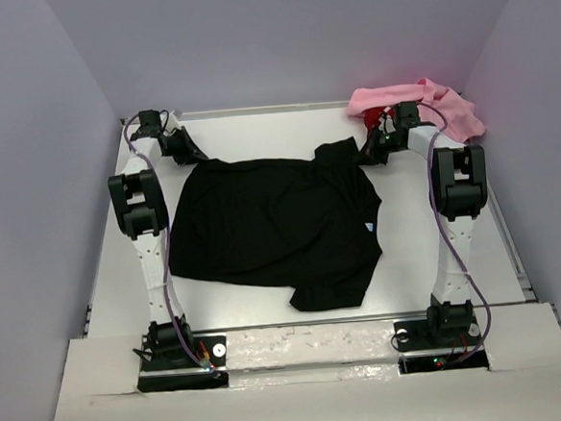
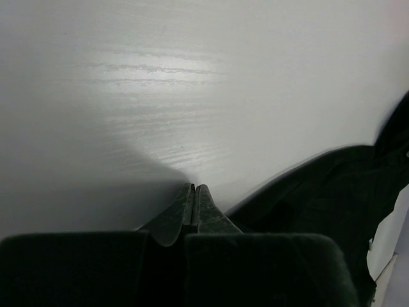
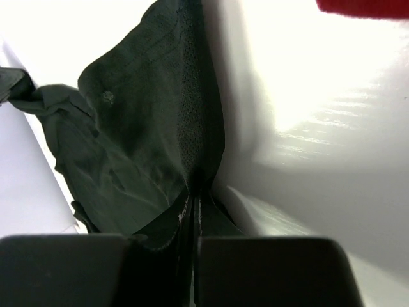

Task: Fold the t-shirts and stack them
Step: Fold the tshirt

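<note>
A: Where is the black t-shirt (image 1: 272, 221) being seen?

B: It is being shown spread flat across the middle of the table (image 1: 409, 259). Its small light neck label (image 1: 368, 226) is lying at 3 o'clock on the cloth.

A: How is it being gripped?

B: Its 11 o'clock corner is being pinched by the left gripper (image 2: 193, 187), whose jaws are being pressed fully together on the cloth's edge. Its 1 o'clock corner is being clamped by the right gripper (image 3: 193, 192), likewise closed tight, with bunched black fabric being drawn straight into the fingertips.

A: And the other shirts?

B: The pink t-shirt (image 1: 437, 108) is being seen heaped at the table's 1 o'clock corner, just beyond the right gripper. The red t-shirt (image 1: 376, 118) is being largely hidden beneath it, with only a sliver being shown at its 9 o'clock edge.
</note>
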Tool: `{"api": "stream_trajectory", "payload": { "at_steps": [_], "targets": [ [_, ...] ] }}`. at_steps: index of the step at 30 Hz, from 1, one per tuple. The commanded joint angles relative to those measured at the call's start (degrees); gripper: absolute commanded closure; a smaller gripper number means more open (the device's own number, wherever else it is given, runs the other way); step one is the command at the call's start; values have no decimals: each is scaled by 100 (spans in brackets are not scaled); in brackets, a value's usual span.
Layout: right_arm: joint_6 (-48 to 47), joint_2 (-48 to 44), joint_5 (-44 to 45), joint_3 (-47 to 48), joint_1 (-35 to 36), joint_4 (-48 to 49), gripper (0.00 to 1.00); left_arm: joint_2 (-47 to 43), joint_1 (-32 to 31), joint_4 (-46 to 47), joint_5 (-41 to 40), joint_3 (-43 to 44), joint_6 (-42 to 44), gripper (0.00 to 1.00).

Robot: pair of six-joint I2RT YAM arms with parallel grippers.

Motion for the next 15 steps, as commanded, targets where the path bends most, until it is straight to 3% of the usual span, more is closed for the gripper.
{"api": "stream_trajectory", "payload": {
  "at_steps": [1,5,15],
  "targets": [
    [-134,-117,233,360,36,-109,100,-492,134,217,-700,-675,-73,100],
    [-248,-205,295,553,36,-215,100,-1045,222,685,-841,-1080,-153,100],
    [-406,-610,189,422,36,-390,100,-1354,240,765,-850,-1125,-38,100]
  ]
}}
